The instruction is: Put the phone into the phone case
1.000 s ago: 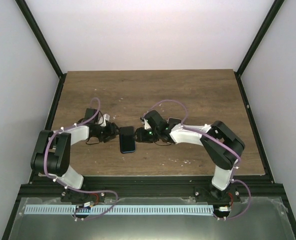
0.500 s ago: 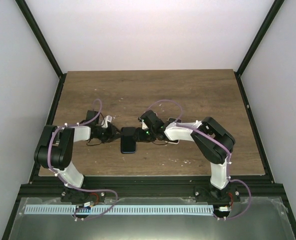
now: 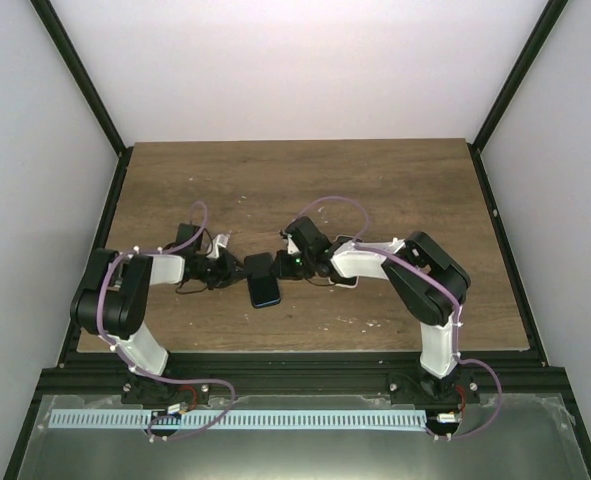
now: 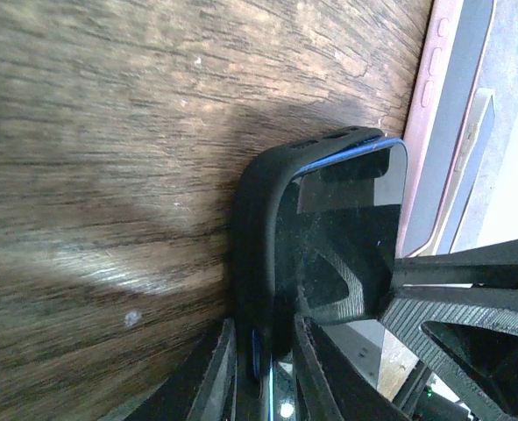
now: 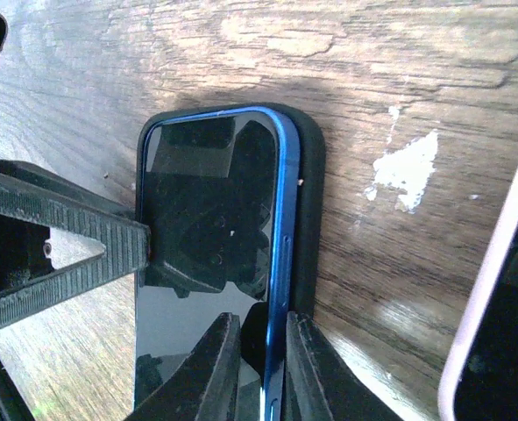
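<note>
A blue-edged phone [image 3: 263, 281] with a dark screen lies only partly inside a black phone case [image 5: 308, 219] on the wooden table, turned slightly askew. My left gripper [image 3: 233, 271] is shut on its left long side. In the left wrist view, that gripper [image 4: 263, 373] pinches the case wall [image 4: 257, 246] together with the blue phone edge. From the other side my right gripper [image 3: 288, 268] does the same. In its wrist view, the right gripper [image 5: 260, 364] clamps the phone [image 5: 204, 219] against the case wall. The left finger [image 5: 57, 250] touches the far edge.
A second phone with a pale pink rim [image 5: 495, 333] lies just right of the black case, partly under my right arm [image 3: 347, 262]. It also shows as the pink rim [image 4: 443, 132]. The table's black frame [image 3: 275, 355] runs along the near edge.
Both grippers have closed from partly open onto the phone's long sides. The phone and case have turned, the near end swinging to the right. The right forearm has shifted slightly.
</note>
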Available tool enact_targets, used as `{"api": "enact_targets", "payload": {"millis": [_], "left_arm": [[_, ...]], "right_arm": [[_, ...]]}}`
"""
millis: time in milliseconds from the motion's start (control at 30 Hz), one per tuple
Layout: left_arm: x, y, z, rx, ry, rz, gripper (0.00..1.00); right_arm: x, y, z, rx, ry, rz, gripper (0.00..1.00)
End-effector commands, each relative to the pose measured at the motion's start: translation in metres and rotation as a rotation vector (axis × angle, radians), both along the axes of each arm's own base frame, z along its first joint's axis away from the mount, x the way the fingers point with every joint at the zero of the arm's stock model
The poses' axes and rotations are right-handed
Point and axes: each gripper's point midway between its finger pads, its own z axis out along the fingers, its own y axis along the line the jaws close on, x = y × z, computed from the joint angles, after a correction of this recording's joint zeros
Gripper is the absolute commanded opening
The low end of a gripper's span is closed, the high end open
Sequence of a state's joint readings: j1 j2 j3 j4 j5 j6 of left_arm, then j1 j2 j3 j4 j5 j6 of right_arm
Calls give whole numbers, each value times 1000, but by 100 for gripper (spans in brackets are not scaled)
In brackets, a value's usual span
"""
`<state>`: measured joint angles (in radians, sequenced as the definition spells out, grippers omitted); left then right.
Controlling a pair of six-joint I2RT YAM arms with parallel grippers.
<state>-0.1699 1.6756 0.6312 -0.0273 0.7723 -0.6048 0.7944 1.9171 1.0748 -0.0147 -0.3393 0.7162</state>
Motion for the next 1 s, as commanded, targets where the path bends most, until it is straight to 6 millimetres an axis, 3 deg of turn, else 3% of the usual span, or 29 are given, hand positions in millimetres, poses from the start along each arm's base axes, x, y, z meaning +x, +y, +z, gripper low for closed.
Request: {"api": "enact_targets", "payload": {"millis": [0, 200, 533, 800, 967], "left_arm": [[-29, -19, -8, -43, 93, -46, 21], [-40, -35, -1, -89, 106, -48, 23], [-33, -21, 4, 25, 54, -5, 35], [-46, -21, 1, 6, 70, -22, 34], [-60, -27, -2, -33, 108, -51, 34]], "right_arm": [[3, 10, 2, 58, -18, -7, 15], [-7, -3, -2, 76, 7, -55, 15], [-18, -34, 12, -6, -51, -43, 28], [-44, -49, -5, -24, -3, 14, 24], [-52, -42, -4, 27, 20, 53, 19]]}}
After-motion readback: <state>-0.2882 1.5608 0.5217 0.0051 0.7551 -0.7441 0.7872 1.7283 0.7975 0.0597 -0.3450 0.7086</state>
